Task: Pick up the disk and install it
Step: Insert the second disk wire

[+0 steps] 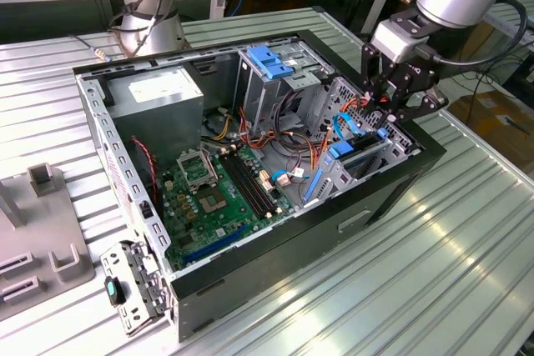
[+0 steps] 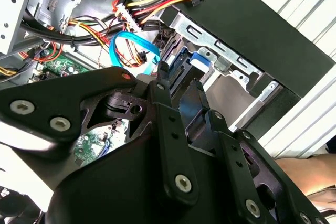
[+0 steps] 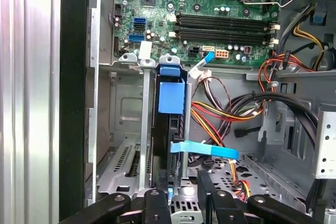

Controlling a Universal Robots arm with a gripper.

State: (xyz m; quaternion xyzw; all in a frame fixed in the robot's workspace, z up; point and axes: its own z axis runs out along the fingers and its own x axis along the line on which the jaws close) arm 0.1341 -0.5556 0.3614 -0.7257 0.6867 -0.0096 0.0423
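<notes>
— Gripper (image 3: 184, 183) hangs open just above the disk's end. It stands on edge in the metal slot (image 3: 144, 129).
— If it tips, it could get stuck. The blue cable (image 3: 205, 150) just beside it might get caught too.

My hand (image 1: 400, 110) hangs just over the drive bay (image 3: 144, 129), whose slot the disk (image 3: 171, 98) fills. A blue cable (image 3: 205, 150) and orange wires (image 3: 220, 115) crowd one side of it, the case wall (image 3: 73, 103) shuts in the other. I see clear open room above the motherboard (image 1: 213, 198)
</notes>
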